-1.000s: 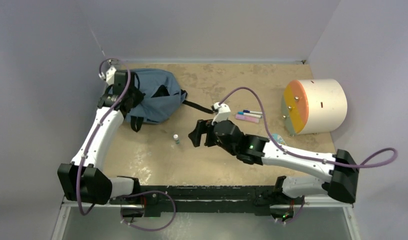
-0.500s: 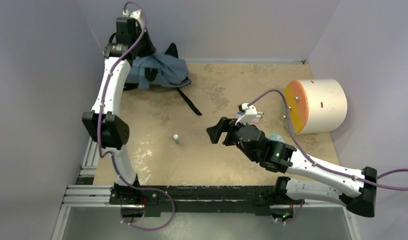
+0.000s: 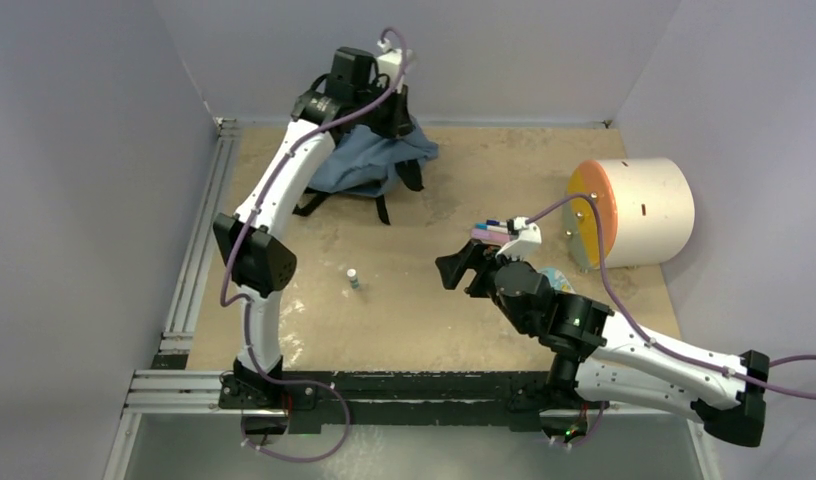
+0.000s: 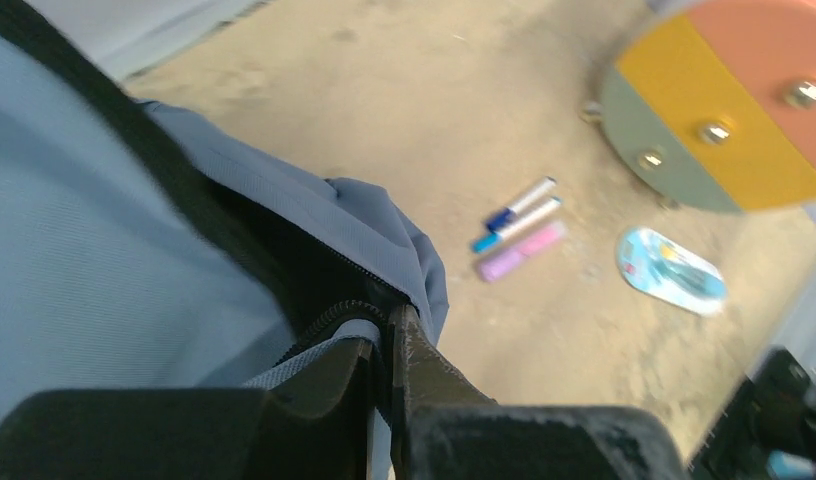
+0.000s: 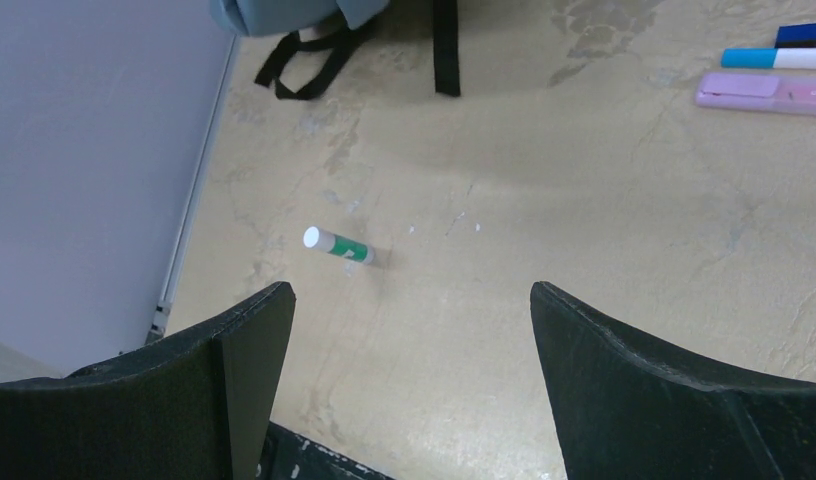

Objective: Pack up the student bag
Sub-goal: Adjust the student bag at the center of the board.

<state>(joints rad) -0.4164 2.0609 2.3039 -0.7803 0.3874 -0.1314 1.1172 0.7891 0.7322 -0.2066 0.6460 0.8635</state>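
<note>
The student bag (image 3: 364, 162) is a grey-blue backpack held up off the table at the back middle, its black straps (image 3: 382, 208) trailing down. My left gripper (image 3: 392, 112) is shut on the fabric edge by the bag's dark zipper (image 4: 329, 312); in the left wrist view the bag (image 4: 104, 250) fills the left side and the gripper (image 4: 384, 328) pinches its rim. My right gripper (image 3: 454, 268) hovers open over mid-table with nothing between its fingers. In the right wrist view the gripper (image 5: 409, 300) faces a small green-and-white glue stick (image 5: 339, 245) standing upright on the table.
Two markers (image 3: 496, 224) and a pink highlighter (image 3: 484, 234) lie right of centre. A blue packet (image 3: 556, 276) rests near the white cylinder with an orange face (image 3: 629, 210). The glue stick (image 3: 353, 279) sits mid-table. Walls enclose the back and both sides.
My left arm has lifted the bag off the table's left side and swung it right along the back wall to the middle. My right arm has drawn back to the right, still open.
</note>
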